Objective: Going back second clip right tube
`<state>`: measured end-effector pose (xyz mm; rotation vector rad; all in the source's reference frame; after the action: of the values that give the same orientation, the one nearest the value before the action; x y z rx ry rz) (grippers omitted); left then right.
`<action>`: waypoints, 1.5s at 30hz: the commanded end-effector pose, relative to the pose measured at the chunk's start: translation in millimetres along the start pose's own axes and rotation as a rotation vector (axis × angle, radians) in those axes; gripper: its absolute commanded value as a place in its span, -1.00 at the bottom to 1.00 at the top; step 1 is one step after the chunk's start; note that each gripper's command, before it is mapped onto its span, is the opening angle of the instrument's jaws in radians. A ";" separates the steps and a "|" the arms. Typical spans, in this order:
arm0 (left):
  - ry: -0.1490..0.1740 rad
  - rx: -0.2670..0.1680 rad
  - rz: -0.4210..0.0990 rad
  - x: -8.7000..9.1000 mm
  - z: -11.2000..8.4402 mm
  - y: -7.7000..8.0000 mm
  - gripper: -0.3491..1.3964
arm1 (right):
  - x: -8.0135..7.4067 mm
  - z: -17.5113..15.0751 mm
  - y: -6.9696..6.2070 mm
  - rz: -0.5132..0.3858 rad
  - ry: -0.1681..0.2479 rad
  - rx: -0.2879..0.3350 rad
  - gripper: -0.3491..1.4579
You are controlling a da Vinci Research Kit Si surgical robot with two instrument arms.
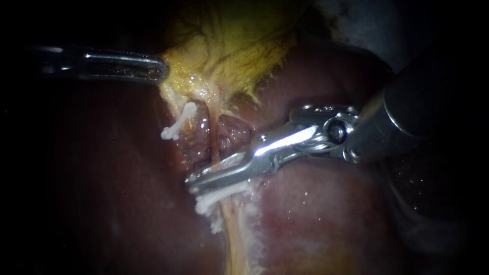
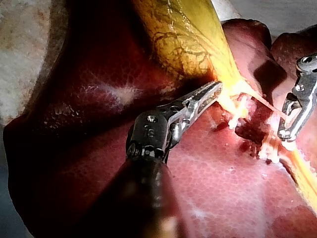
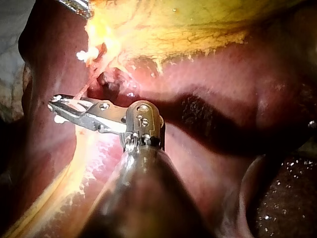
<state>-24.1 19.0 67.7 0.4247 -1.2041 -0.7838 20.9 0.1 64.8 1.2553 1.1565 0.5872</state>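
No label, brand or sign can be read on anything here. The only marks are tiny stamped characters on the hub (image 2: 151, 131) of the left instrument (image 2: 210, 92) and the hub (image 3: 142, 121) of the right instrument (image 3: 57, 104), where they look like "15".

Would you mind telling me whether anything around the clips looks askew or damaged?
Nothing looks damaged or spilled. The upper clip sits slanted, off to one side of the thin tube; the lower clip lies crosswise just below the right instrument.
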 end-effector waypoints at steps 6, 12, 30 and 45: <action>0.000 0.000 0.001 0.0 0.0 0.0 -1.00 | -1.2 0.5 1.0 -0.153 0.008 -0.090 -0.28; 0.000 0.000 0.001 0.0 0.0 0.0 -1.00 | -3.4 0.7 1.9 -0.267 0.035 -0.304 0.00; 0.001 0.001 0.001 0.0 -0.2 0.1 -1.00 | -5.7 -7.8 -3.6 -0.611 -0.050 -0.545 0.06; 0.001 0.001 0.001 0.0 -0.1 0.1 -1.00 | -5.2 -11.9 -7.3 -0.657 -0.063 -0.546 0.06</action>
<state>-23.9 19.0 67.7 0.4256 -1.2044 -0.7820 6.5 -1.4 60.9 0.3855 1.1665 0.3239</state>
